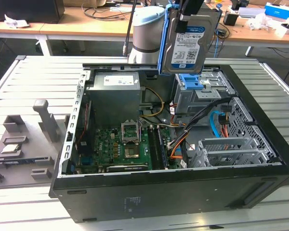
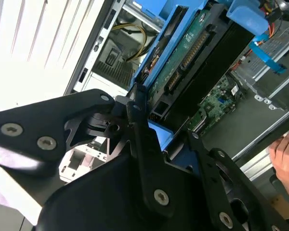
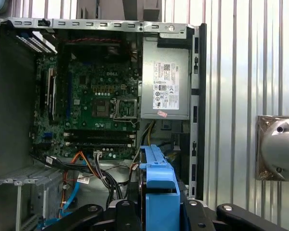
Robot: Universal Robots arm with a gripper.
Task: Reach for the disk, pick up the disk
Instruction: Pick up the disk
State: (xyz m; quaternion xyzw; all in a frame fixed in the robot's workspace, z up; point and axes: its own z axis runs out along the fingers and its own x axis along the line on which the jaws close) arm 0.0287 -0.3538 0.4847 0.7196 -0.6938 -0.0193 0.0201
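The disk [image 1: 189, 44], a silver drive with a blue-and-white label and blue side rails, hangs upright in the air above the back of the open computer case [image 1: 173, 192]. My gripper [image 1: 185, 19] is shut on its upper end, one finger on each flat side. In the second wrist view the disk [image 2: 192, 53] runs edge-on away from the gripper [image 2: 164, 126], its green circuit board facing out. In the first wrist view the blue rail of the disk [image 3: 160, 179] sits between the black fingers [image 3: 123, 208].
Below the disk are the drive cage [image 1: 202, 98] with a bare blue latch piece [image 1: 190, 82], the power supply [image 1: 114, 94], the motherboard [image 1: 120, 147] and loose cables [image 1: 176, 144]. A grey fixture [image 1: 24, 139] lies on the slatted table at the exterior view's left. A hand [image 2: 285, 154] shows beside the case.
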